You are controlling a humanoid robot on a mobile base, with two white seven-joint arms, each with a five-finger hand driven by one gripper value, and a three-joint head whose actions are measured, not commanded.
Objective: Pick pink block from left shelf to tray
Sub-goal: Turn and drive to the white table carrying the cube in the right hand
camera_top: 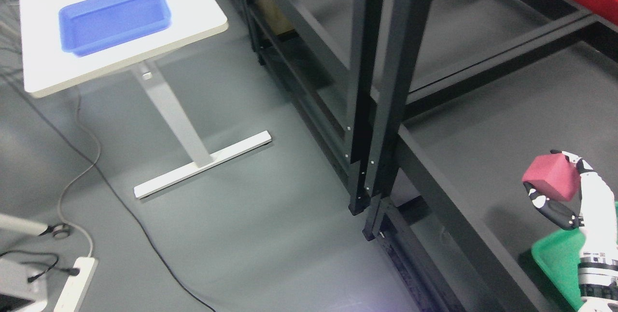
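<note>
The right hand (562, 191) grips the pink block (552, 177) above the shelf (483, 123). The blue tray (159, 0) lies well apart, far up-left on the white table (203, 7). A green bin (555, 254), probably, sits just below the hand.

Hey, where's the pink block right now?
In the head view, the pink cube-shaped block is at the far right, held in the right hand above the grey shelf board, just above the green plastic tray.

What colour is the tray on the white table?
Blue; the tray shows plainly in the head view, at the upper left on the table.
</note>
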